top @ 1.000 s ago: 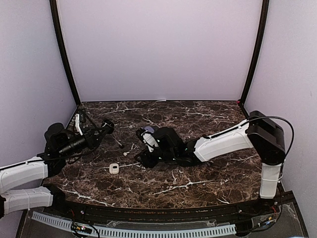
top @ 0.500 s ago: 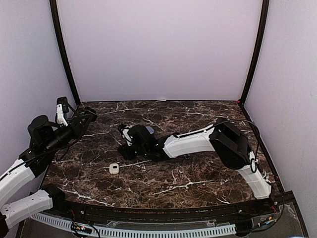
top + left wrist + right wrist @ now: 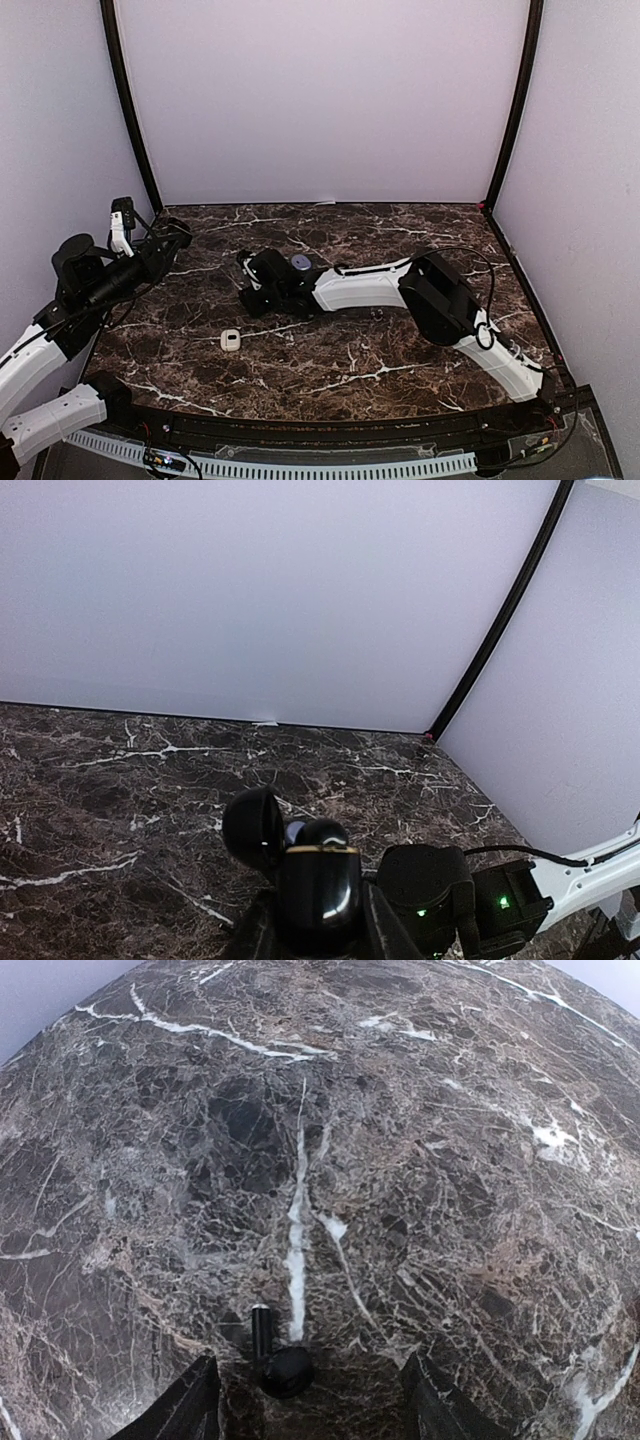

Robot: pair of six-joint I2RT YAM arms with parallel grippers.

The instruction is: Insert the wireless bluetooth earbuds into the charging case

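Note:
My left gripper [image 3: 318, 925] is shut on a glossy black charging case [image 3: 318, 885] with a gold rim. Its round lid [image 3: 252, 827] is flipped open to the left. A dark rounded shape [image 3: 322, 833], apparently an earbud, shows above the rim. In the top view this gripper [image 3: 176, 233] hangs raised at the table's left side. A black earbud [image 3: 282, 1368] with a short stem lies on the marble, between the spread fingers of my right gripper [image 3: 310, 1410], nearer the left fingertip [image 3: 195, 1400]. That gripper [image 3: 250, 290] is open, low over the table left of centre.
A small white piece [image 3: 231, 340] lies on the dark marble table [image 3: 400, 360] nearer the front, left of centre. My right arm [image 3: 360, 285] stretches across the middle from the right. Its wrist [image 3: 430, 885] sits well to the right of the held case. Purple walls close in the back and sides.
My right arm swung left across the table and its gripper now hovers over the black earbud. My left arm pulled back and up to the left, still holding the case.

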